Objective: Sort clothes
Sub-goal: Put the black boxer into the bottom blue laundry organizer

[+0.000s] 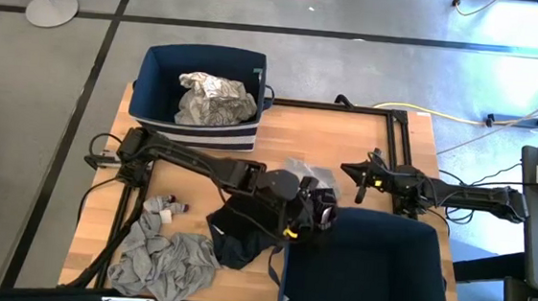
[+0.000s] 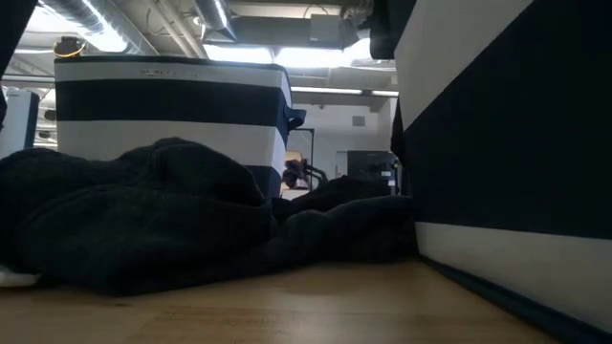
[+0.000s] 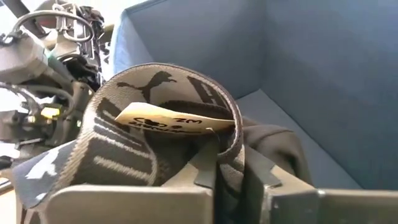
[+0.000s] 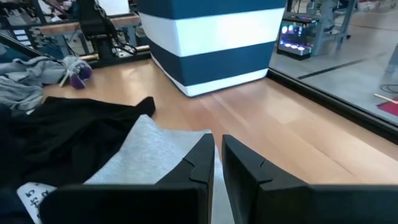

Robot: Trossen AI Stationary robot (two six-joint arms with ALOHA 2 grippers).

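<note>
My left gripper (image 1: 320,212) reaches over the left rim of the near navy bin (image 1: 365,273) and is shut on a dark garment with a grey logo waistband (image 3: 161,93). The bin's inside (image 3: 292,56) fills the left wrist view behind it. A black garment (image 1: 238,237) lies on the table under the left arm, and a grey one (image 1: 164,262) lies near the table's front left. A white patterned garment (image 1: 215,100) lies in the far bin (image 1: 197,126). My right gripper (image 1: 361,185) waits shut at the right, over a light grey cloth (image 4: 149,149). My left gripper pinches the garment's elastic waistband (image 3: 231,155) between its two fingers, coming slanting down from the table's left. The band arches up in a loop beyond the fingertips, with a paper label (image 3: 168,118) inside it. Dark fabric (image 3: 273,143) sags on the bin side.
The near bin's striped wall (image 2: 507,143) stands close on the right of the low view, with the black garment's mound (image 2: 143,220) in front of the far bin (image 2: 172,105). A small purple-and-white item (image 1: 166,206) lies beside the grey garment. Bare wood (image 4: 280,130) lies between the bins.
</note>
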